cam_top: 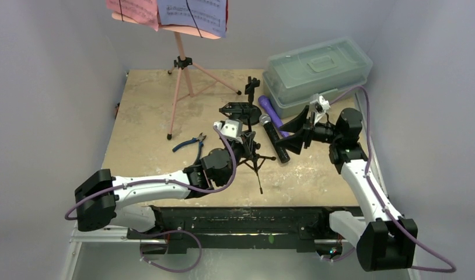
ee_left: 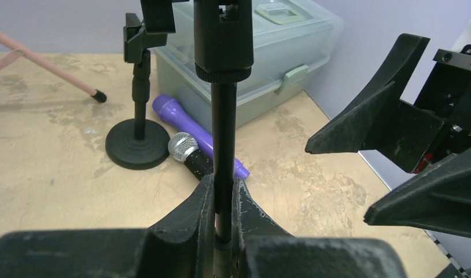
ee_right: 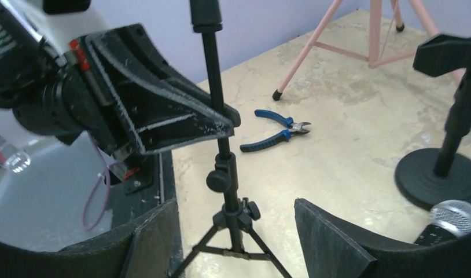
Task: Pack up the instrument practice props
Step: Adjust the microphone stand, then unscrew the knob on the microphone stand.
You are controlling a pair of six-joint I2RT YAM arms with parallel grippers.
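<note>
one mic support [ee_left: 223,116] pinched by left gripper [ee_left: 223,200]

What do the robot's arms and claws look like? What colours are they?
The left arm and right arm have white sections joined by chunky black joints, with a purple cable looping along each. The left claw and right claw each have two black, wedge-shaped fingers, scuffed whitish at the edges.
</note>
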